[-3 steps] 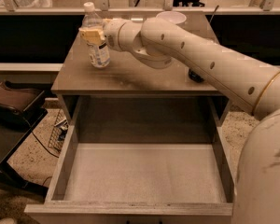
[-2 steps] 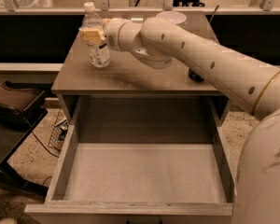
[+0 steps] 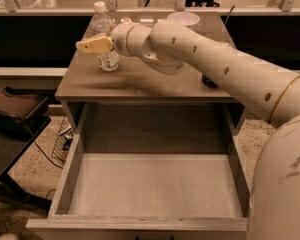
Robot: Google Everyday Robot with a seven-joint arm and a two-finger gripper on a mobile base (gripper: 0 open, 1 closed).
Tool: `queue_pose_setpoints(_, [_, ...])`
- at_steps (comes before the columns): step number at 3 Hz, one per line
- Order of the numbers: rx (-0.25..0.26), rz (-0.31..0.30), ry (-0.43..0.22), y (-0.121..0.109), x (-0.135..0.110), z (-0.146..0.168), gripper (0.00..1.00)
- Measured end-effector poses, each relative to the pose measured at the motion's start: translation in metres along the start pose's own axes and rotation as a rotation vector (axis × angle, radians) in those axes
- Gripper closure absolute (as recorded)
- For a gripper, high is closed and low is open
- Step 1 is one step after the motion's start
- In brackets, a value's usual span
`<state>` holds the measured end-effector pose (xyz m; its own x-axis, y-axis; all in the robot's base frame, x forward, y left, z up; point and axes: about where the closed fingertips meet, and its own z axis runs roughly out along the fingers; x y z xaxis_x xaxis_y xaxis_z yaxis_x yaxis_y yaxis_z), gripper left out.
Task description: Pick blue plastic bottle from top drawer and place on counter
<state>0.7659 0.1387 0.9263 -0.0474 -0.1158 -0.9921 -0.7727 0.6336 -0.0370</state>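
- Small clear blue plastic bottle (image 3: 109,60) with white screw cap stands upright on the glossy beige-brown counter (image 3: 140,86), far left corner. Same spot as a second ago.
- Two-finger gripper (image 3: 90,45) sits at the bottle's mid-height, crossing in front of it and pointing left. It is at the same height on the bottle as a second ago.
- Jaw state: open. It is no longer gripping the bottle.
- Wide grey-beige top drawer (image 3: 155,184) is pulled fully open on the near side. The bottle is well apart from it.
- Judgement: pick and transfer look done and the bottle base appears seated on the counter, so what's left is the retreat.
- Risk: the bottle is near the counter's left edge, and a sideways pull-out could tip it. Back straight off.
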Motion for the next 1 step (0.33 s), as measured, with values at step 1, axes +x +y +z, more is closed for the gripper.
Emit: queue_pose_setpoints(1, [0.000,0.000,0.000,0.0001,0.0000,0.0001,0.00])
